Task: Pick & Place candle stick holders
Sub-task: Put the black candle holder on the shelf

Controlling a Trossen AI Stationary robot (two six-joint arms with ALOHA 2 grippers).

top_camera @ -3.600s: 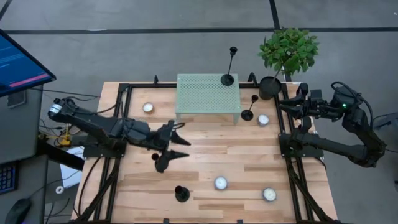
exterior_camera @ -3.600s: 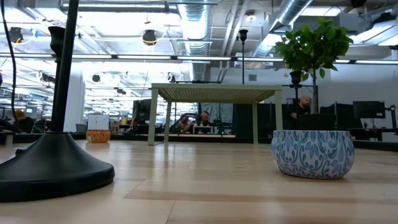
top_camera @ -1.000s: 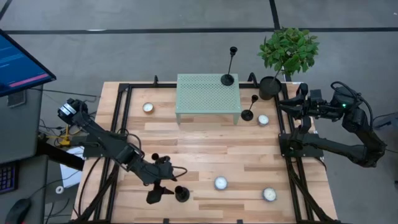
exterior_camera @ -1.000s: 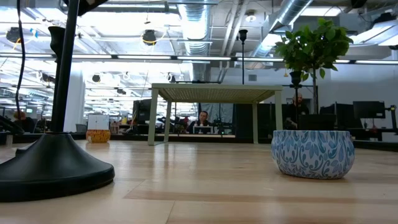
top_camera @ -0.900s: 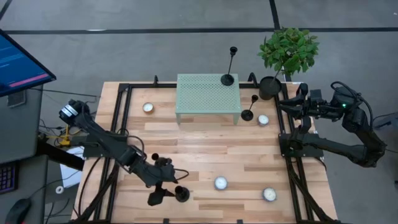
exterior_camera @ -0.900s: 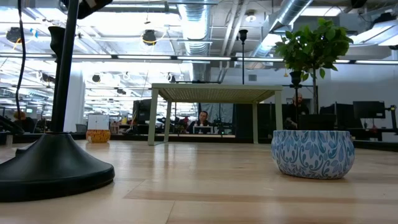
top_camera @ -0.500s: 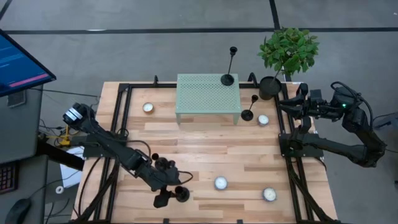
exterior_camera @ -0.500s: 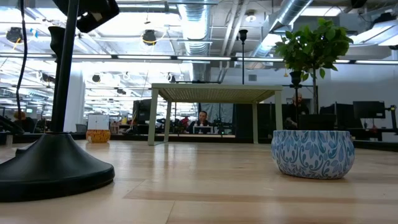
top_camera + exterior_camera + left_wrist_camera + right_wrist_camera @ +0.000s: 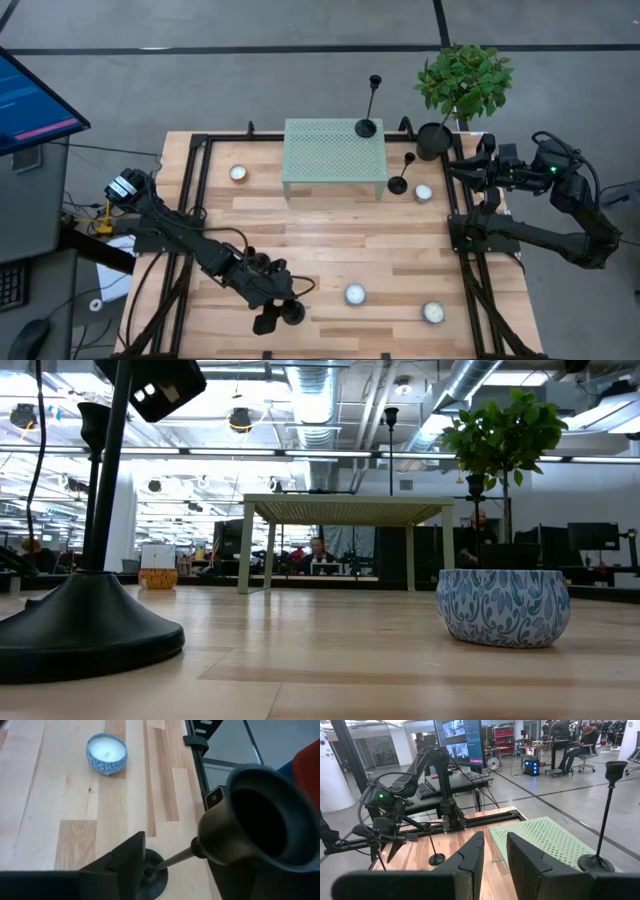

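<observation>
A tall black candlestick [image 9: 291, 312] stands on its disc base near the table's front edge; its cup [image 9: 260, 822] and stem fill the left wrist view. My left gripper [image 9: 283, 304] is open, its fingers on either side of the stem; one finger [image 9: 127, 862] shows, the cup hides the other. I cannot tell whether they touch it. Another candlestick [image 9: 92, 420] stands behind it, a tall one [image 9: 367, 126] on the green stand [image 9: 335, 155], and a short one [image 9: 398, 184] beside that. My right gripper [image 9: 494, 855] waits nearly closed at the right edge.
Several blue patterned tin candles lie about the table [image 9: 355, 294] [image 9: 433, 312] [image 9: 423, 192] [image 9: 238, 173]. A black pot with a green plant [image 9: 434, 140] stands at the back right. A black metal frame runs along the table's left and right sides.
My left gripper has moved toward the table's front edge and down, closing in on the candlestick near the front edge, so that its fingers now stand on either side of the stem. The candlestick has stayed in place.
</observation>
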